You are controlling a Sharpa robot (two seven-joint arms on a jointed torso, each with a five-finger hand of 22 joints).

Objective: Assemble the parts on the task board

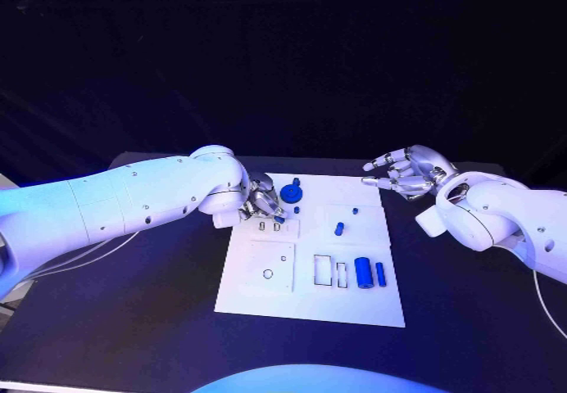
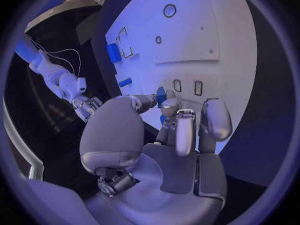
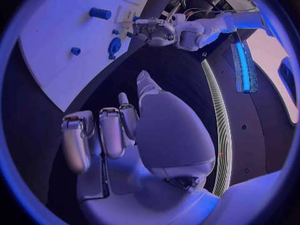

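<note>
While the left hand (image 1: 260,205) works at the board's (image 1: 310,307) ten o'clock corner in the head view, its fingers point down onto the plate beside a round blue disc (image 1: 291,193); whether they pinch anything I cannot tell. The right hand (image 1: 405,173) hovers off the board's one o'clock corner, fingers curled loosely, holding nothing. A blue cylinder (image 1: 364,272) and a slimmer bar (image 1: 382,273) lie toward four o'clock, a small peg (image 1: 339,228) near centre.

From the left wrist, the fingers (image 2: 185,130) sit together over a small blue part (image 2: 161,95) at the board's edge, beside two slots (image 2: 187,87); contact is unclear.

From the right wrist, the fingers (image 3: 111,132) are slightly apart and empty above the bench (image 3: 169,70).

Risk, as I judge it: a small, smooth part could slip or tilt if pressed off-axis, jamming in its slot or sliding off the near edge.
</note>
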